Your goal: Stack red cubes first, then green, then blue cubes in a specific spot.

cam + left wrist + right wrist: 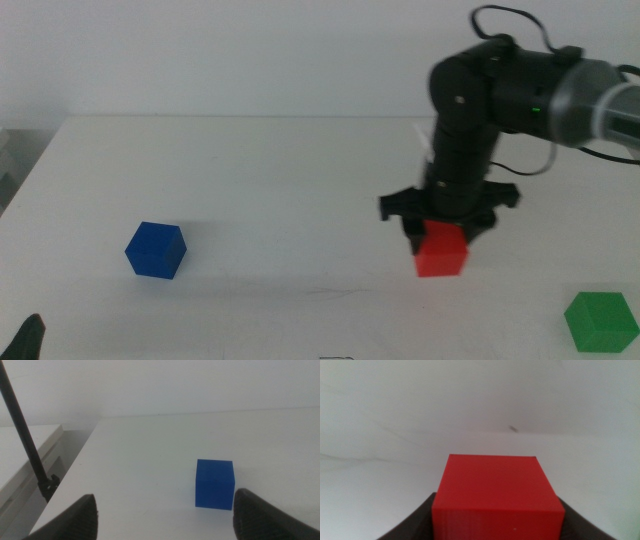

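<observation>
The red cube (pixel 441 250) sits between the jaws of my right gripper (pixel 441 234), which points straight down right of the table's middle and is shut on it. The right wrist view shows the red cube (pixel 496 497) filling the gap between the two dark jaws, low over the white table. On the left part of the table the blue cube (pixel 156 249) stands alone. It also lies ahead of my open left gripper (pixel 165 515) as the blue cube (pixel 215 484). That left gripper (pixel 30 338) waits at the bottom left corner. The green cube (pixel 600 321) rests at the front right.
The white table (pixel 280 170) ends at a left edge (pixel 75 465) with a lower white ledge (pixel 25 455) beside it. A thin black rod (pixel 22 430) slants past that edge. A pale wall stands behind the table.
</observation>
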### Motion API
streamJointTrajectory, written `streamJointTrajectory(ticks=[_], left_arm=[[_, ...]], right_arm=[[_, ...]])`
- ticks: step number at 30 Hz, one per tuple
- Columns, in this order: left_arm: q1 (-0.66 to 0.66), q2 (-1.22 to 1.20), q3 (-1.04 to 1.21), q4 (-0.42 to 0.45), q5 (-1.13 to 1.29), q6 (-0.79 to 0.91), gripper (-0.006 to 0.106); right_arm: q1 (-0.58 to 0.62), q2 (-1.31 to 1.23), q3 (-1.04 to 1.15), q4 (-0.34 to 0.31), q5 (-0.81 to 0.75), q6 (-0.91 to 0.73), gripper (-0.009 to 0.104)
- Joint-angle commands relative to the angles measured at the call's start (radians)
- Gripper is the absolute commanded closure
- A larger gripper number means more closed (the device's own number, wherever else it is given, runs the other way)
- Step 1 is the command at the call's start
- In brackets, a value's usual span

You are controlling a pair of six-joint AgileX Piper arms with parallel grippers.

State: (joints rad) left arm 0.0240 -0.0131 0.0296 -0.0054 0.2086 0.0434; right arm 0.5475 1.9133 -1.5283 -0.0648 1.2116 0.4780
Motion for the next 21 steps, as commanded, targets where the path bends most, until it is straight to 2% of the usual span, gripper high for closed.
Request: streamJointTrajectory(ticks=[1, 6, 10, 14, 21], left_arm=[[-0.002, -0.02, -0.004, -0.008, -0.077, -0.011, 0.008], [-0.002, -0.02, -0.004, -0.008, -0.077, -0.011, 0.008], [-0.002, -0.02, -0.004, -0.008, -0.077, -0.011, 0.008], [-0.002, -0.02, -0.004, -0.008, -0.077, -0.011, 0.008], [-0.002, -0.02, -0.004, -0.008, -0.077, -0.011, 0.008]], right_arm=[[0.027, -0.001, -0.099, -0.016, 0.043, 0.007, 0.096], [0.079, 0.108, -0.266, -0.012, 0.089, 0.008, 0.096], [0.109, 0.179, -0.374, 0.023, 0.089, 0.01, 0.096], [0.128, 0.231, -0.421, 0.065, 0.088, 0.021, 0.096], [0.156, 0.267, -0.454, 0.065, 0.089, 0.033, 0.096]])
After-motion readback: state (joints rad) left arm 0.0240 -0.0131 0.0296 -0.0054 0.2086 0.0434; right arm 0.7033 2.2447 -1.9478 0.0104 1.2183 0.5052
